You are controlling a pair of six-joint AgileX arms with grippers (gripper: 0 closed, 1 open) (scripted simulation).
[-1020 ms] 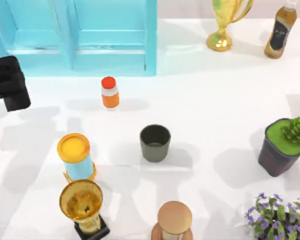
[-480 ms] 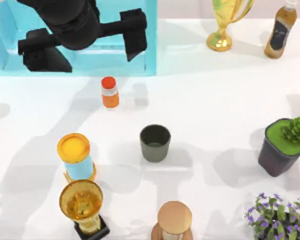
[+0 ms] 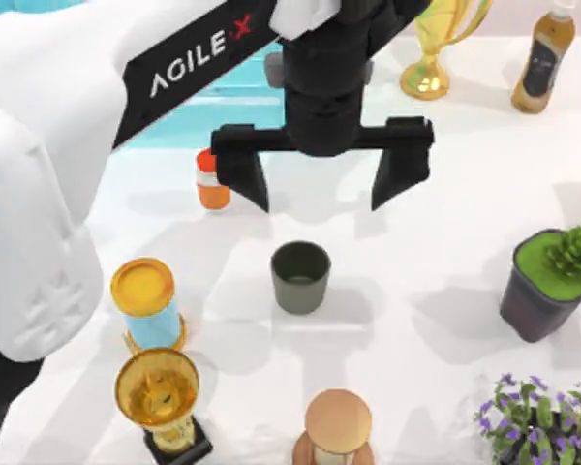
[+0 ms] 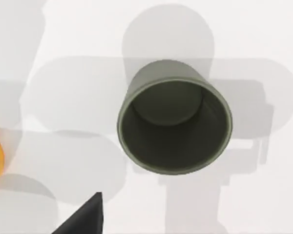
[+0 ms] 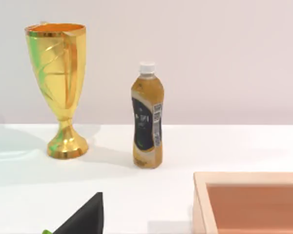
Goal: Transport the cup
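the left arm sweeps in from the upper left of the top view, and the left gripper hangs just above centre frame with its two black fingers spread wide and nothing between them. the cup stands upright on the white table in the middle of the frame, directly below that gripper in the picture and apart from it. in the left wrist view the cup sits mid-frame, mouth towards the camera, dark inside and holding nothing.

this looks like the approach step: the gripper is lined up near the cup but has not closed on it. the next move, as i judge it, calls for coming down so the fingers straddle the cup's wall or rim, then closing before any lift.

left to right across the top view: a tall can with an orange lid at the left, a gold trophy below it whose bowl looks to hold nothing, and an orange-capped bottle just left of the gripper's finger. a round copper-topped thing sits at the bottom centre. a second gold trophy stands at the top right, with a brown drink bottle beside it. a dark pot at the right edge holds a green plant, and purple flowers fill the bottom right corner.

the right wrist view shows a wooden tray at its lower right, with nothing seen in it. i cannot tell how the right gripper's fingers stand.
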